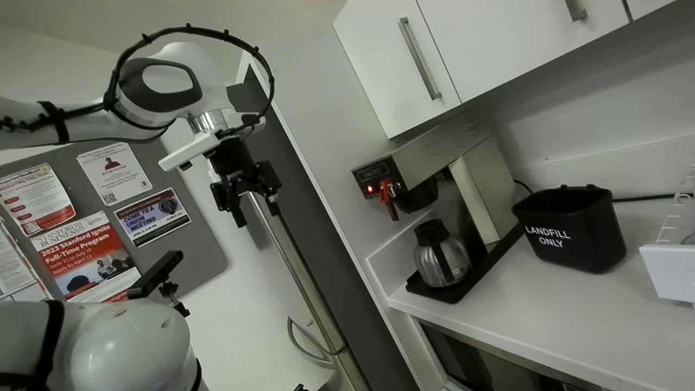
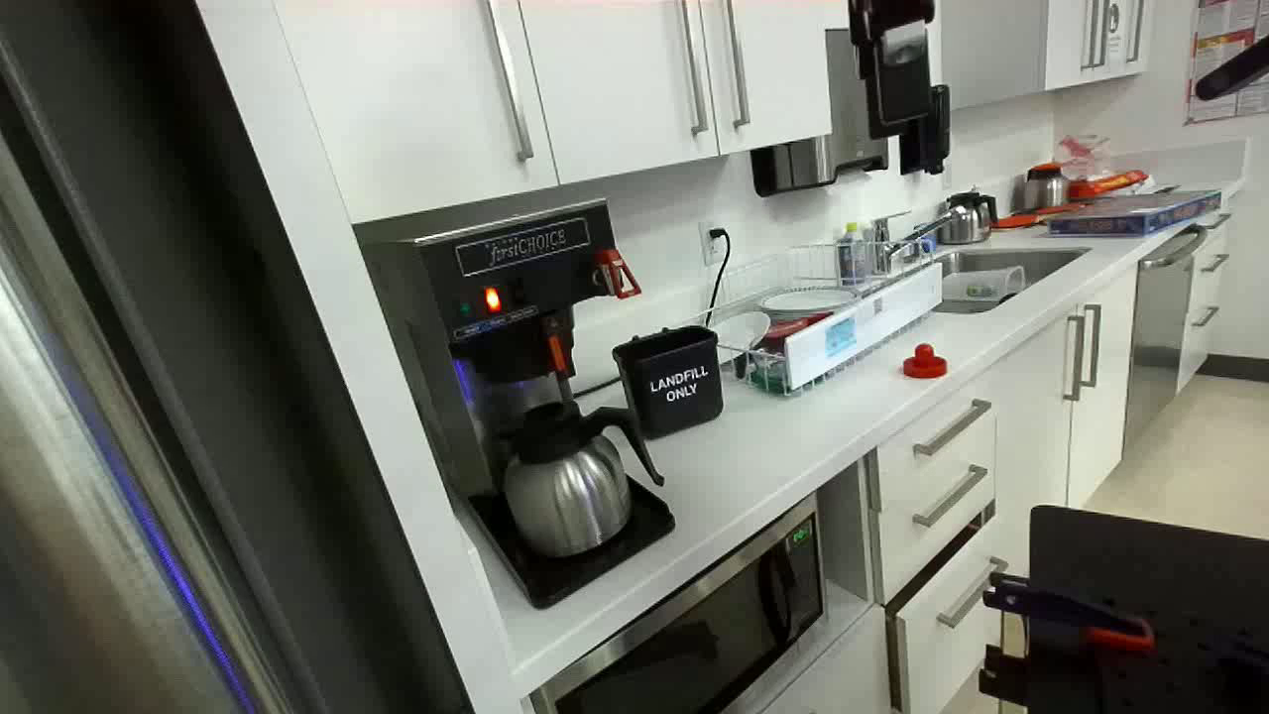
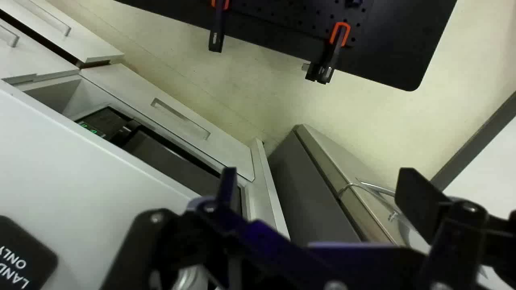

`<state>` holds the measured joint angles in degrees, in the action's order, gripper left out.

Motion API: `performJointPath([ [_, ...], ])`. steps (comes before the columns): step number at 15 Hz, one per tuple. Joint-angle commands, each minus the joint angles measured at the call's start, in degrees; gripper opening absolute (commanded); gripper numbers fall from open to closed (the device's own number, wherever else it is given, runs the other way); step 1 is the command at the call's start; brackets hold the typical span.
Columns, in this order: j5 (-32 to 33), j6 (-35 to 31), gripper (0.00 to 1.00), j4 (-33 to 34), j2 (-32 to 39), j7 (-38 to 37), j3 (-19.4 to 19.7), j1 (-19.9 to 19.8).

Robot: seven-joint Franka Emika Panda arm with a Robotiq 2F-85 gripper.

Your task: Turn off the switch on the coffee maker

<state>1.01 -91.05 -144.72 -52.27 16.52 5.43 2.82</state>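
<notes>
Left of the black bin [image 2: 669,382] on the tabletop [image 2: 763,446], we see the coffee maker [image 1: 478,190], the red switch [image 2: 493,298] glowing on its dark front panel [image 2: 555,283]; farther left, our gripper [image 1: 257,212] hangs with fingers [image 3: 417,197] apart.

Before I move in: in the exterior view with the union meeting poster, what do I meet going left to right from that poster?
Open gripper, lit red switch, coffee maker's carafe, black bin, then the dish rack, cut off by the picture's edge.
</notes>
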Motion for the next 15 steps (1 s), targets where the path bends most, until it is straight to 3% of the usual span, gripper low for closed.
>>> performJointPath([
  [1, 0.1, 0.1, 1.00, 0.1, 0.0, -0.2, 0.2, 0.3],
  [12, 0.1, 0.1, 1.00, 0.1, 0.0, -0.2, 0.2, 0.3],
  [15, 2.1, -6.4, 1.00, -1.2, 0.9, -2.9, -1.7, -0.8],
])
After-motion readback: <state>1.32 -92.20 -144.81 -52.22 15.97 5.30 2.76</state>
